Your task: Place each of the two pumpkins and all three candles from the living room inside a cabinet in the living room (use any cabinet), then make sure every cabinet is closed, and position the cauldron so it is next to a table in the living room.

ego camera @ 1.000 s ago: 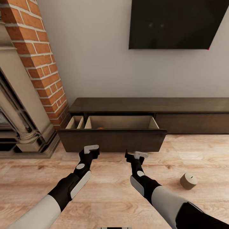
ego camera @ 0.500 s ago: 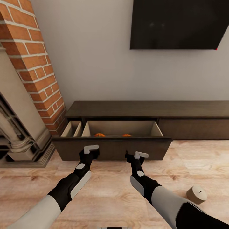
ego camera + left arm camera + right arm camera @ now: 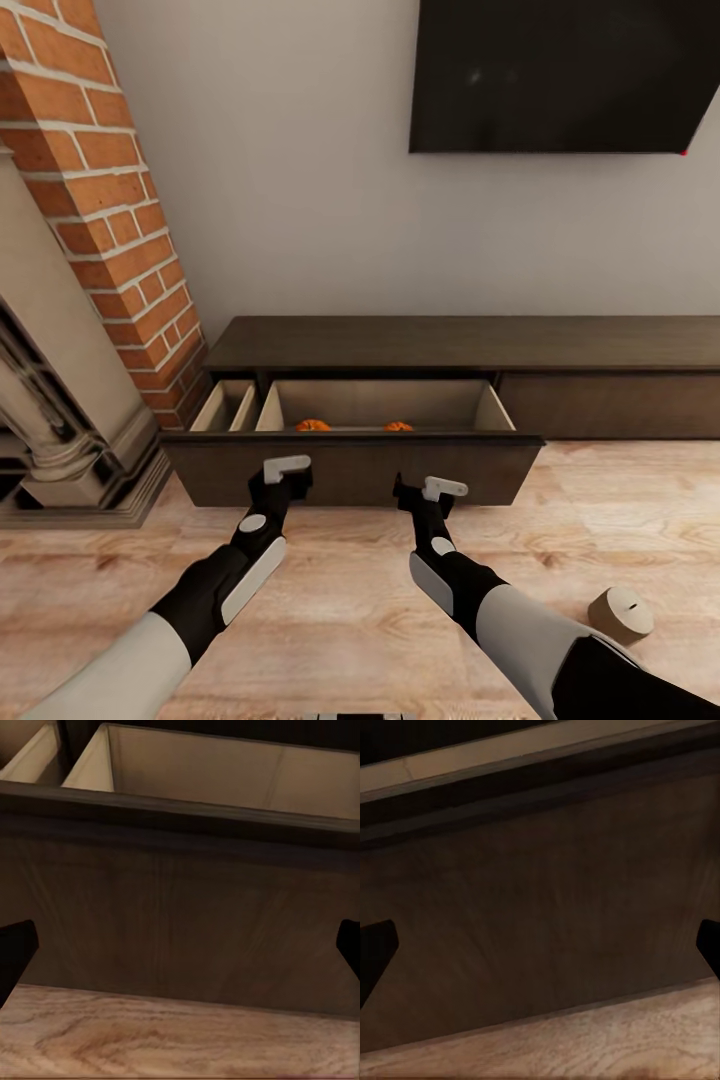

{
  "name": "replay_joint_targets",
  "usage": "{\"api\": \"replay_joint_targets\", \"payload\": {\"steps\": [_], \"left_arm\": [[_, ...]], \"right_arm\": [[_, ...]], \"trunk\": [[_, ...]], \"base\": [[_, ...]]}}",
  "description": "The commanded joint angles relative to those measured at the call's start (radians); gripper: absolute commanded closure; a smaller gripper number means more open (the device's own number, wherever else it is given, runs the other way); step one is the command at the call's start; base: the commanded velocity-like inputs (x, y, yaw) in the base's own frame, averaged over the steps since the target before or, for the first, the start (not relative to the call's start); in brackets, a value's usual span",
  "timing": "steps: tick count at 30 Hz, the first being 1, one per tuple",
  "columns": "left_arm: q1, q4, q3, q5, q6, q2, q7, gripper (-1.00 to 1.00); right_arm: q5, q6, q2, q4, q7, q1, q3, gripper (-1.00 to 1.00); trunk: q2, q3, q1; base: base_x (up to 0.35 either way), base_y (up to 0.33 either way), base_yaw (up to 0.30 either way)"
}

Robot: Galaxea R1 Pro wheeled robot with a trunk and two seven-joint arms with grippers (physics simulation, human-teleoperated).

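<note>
I can read no text, label, brand, number or sign anywhere from here. The dark screen point(image 3: 560, 75) on the wall is blank, the cabinet point(image 3: 350, 465) front is plain wood, and the candle point(image 3: 621, 614) on the floor bears no marking.

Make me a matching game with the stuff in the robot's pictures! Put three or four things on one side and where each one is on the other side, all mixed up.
Things:
1. pumpkins
2. candle
3. television
4. brick column

Places:
A. on the wood floor, to the robot's right
B. left of the cabinet
C. inside the open drawer
D. on the wall above the cabinet

Pairs: 1-C, 2-A, 3-D, 4-B
</note>
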Motion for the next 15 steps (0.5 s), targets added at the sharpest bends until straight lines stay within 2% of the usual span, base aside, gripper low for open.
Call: {"api": "replay_joint_targets", "payload": {"steps": [1, 15], "left_arm": [[-0.001, -0.002, -0.004, 0.004, 0.004, 0.001, 0.009, -1.00], [-0.001, -0.002, 0.005, 0.004, 0.004, 0.001, 0.010, -1.00]], "right_arm": [[-0.006, -0.004, 0.000, 0.000, -0.006, -0.001, 0.008, -1.00], [-0.006, -0.004, 0.000, 0.000, -0.006, -0.001, 0.007, -1.00]], "trunk": [[-0.001, -0.005, 0.000], [-0.004, -0.059, 0.006]], "base": [[0.000, 0.000, 0.000], [0.000, 0.000, 0.000]]}}
